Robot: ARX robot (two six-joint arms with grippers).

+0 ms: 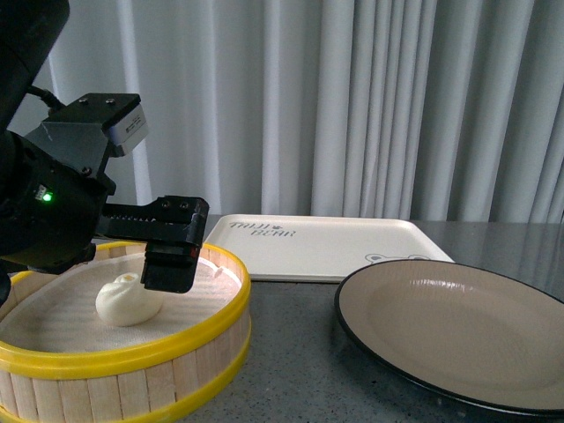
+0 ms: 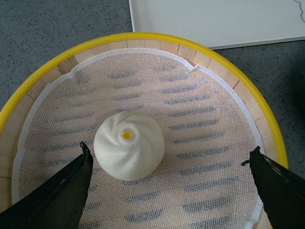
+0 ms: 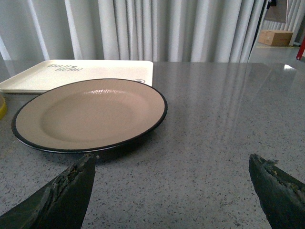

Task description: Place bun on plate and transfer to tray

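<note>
Left wrist view: my camera looks down on the bun (image 2: 129, 145), which sits on the mesh liner (image 2: 205, 119) inside the basket (image 2: 190, 45).
Bun position: a little off the middle of the basket floor. It is not on the plate (image 1: 449, 326).
Left gripper (image 2: 170, 150): jaws spread wide and holding nothing. One finger is just beside the bun's flank and the other is well apart from it, near the basket rim.
Right gripper (image 3: 170, 160): jaws spread wide and empty, low over the table (image 3: 214, 119) with the plate ahead of it.
Weight: I judge the bun light.
Stiffness: I judge it soft and easily dented, so I should apply minimal closing force.
Surface: matte, and probably slightly tacky. It may cling to the liner when lifted.
Grip point: opposite sides of the dome at its widest part, below the pleats. I should centre the jaws first, as the bun sits off to one finger's side.
Avoid: the twisted top, because pinching there would likely tear the pleats.
Colour: cream-white with a small yellow spot at the crown.
Form: a round dome with spiral pleats running to the centre.
Plate: tan with a black rim, empty, beside the basket.
Tray (image 1: 326, 242): cream, behind the plate and the basket, and empty.
</note>
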